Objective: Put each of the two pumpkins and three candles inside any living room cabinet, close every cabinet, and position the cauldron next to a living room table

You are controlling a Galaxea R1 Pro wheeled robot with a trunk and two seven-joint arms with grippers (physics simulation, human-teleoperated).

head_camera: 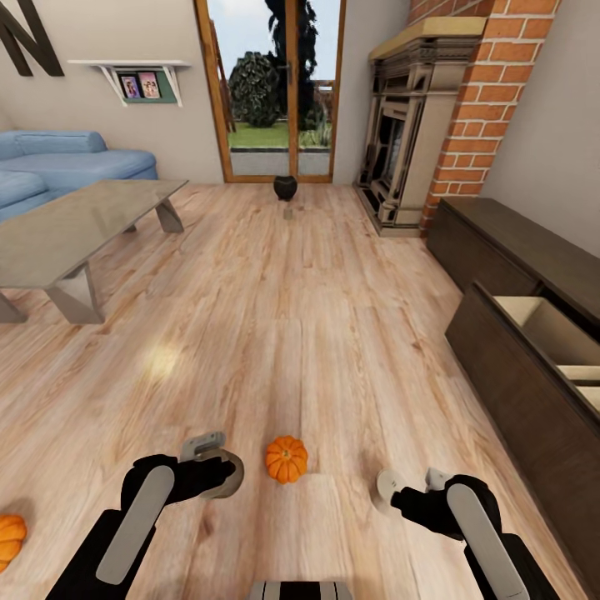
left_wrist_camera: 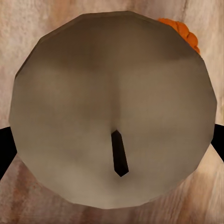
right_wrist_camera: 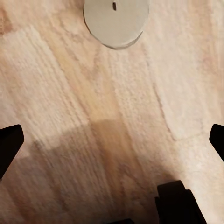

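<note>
My left gripper (head_camera: pixel 218 468) is low over the floor, its black fingers (left_wrist_camera: pixel 5 150) spread wide on either side of an off-white candle (left_wrist_camera: pixel 112 112) with a dark wick. That candle (head_camera: pixel 225 477) is held off the floor. My right gripper (head_camera: pixel 402 497) is open, with a second candle (head_camera: pixel 385 487) (right_wrist_camera: pixel 115 21) just ahead of its fingertips. One orange pumpkin (head_camera: pixel 286 459) (left_wrist_camera: pixel 184 30) lies between the arms, another pumpkin (head_camera: pixel 10 539) at the left edge. The black cauldron (head_camera: pixel 285 187) stands by the glass door. The cabinet (head_camera: pixel 500 250) runs along the right wall with a drawer (head_camera: pixel 543 323) pulled out. The coffee table (head_camera: pixel 75 225) is at left.
A small pale object (head_camera: pixel 288 212) sits on the floor just before the cauldron. A blue sofa (head_camera: pixel 58 167) stands behind the table, and a brick fireplace (head_camera: pixel 408 125) beyond the cabinet. Wooden floor (head_camera: pixel 275 333) stretches across the middle.
</note>
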